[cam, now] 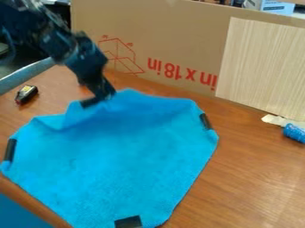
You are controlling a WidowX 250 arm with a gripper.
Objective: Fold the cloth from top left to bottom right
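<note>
The cloth (131, 156) is spread over the middle and left of the desk (256, 178), and most of it is laid fairly flat. Its upper left edge is pinched by the black hand (100, 100), whose fingers are closed on the fabric, and the edge is raised there into a ridge. Below that ridge, soft folds and a shaded hollow are formed in the blue fabric. The hand is hung from the arm (80, 55), which is slanted in from the upper left. Dark strips are seen at the left side of the cloth (10, 150), at its right side (205, 121) and at its bottom end (128, 221) (what they are made of cannot be told).

Behind the cloth, a cardboard sheet (179, 40) is stood upright, marked with red print that is turned upside down and with a red line drawing. In front of its right part, a pale panel with wood grain (262, 67) is set upright. A blue cylindrical object (294, 132) is placed at the right edge of the view, just beside an off-white scrap (278, 120). To the left of the hand, apart from the cloth, a small black object with a yellowish top (26, 94) is left on the desk.
</note>
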